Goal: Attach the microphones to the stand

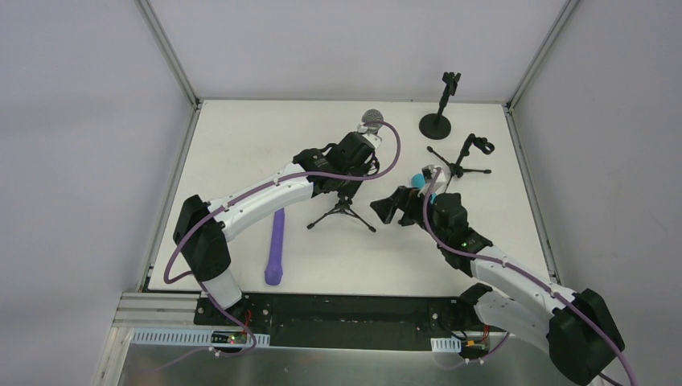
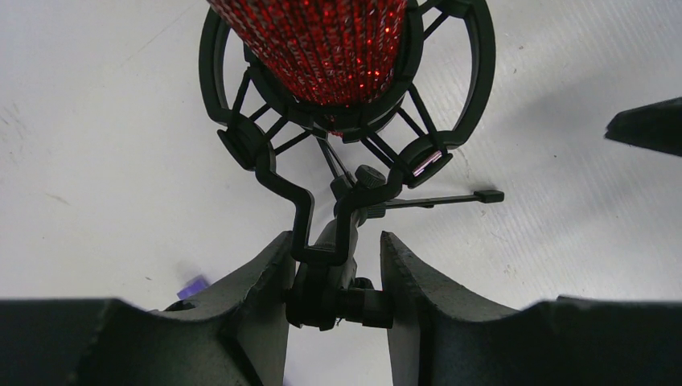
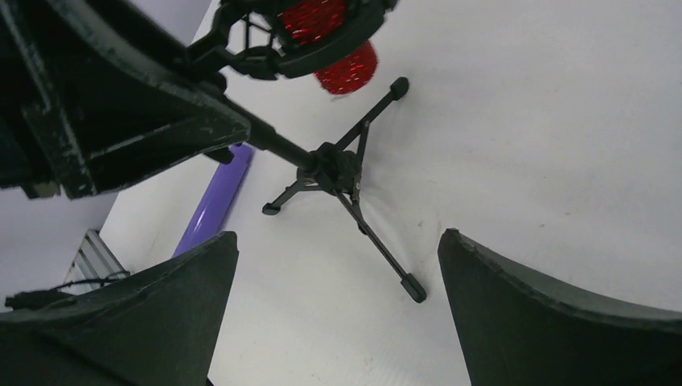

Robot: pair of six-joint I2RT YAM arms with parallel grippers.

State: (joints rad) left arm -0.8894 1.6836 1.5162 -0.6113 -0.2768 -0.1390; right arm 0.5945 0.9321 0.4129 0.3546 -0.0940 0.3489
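Note:
The red microphone [image 2: 322,48] sits in the ring-shaped shock mount [image 2: 241,145] of a small tripod stand [image 1: 342,211], its grey mesh head [image 1: 371,121] pointing away. My left gripper [image 2: 336,241] is shut on the stand's swivel joint [image 2: 334,293] just below the mount. To the right of that stand my right gripper [image 1: 394,207] hangs open and holds nothing; its wrist view shows the tripod legs [image 3: 334,169] ahead. The cyan microphone [image 1: 418,182] lies partly hidden beside the right wrist. Left of the stand, the purple microphone [image 1: 276,248] lies flat on the table.
Two more stands hold no microphone at the back right: a round-base one [image 1: 437,121] and a tripod one [image 1: 466,157]. Metal frame posts border the white table [image 1: 241,145] on both sides.

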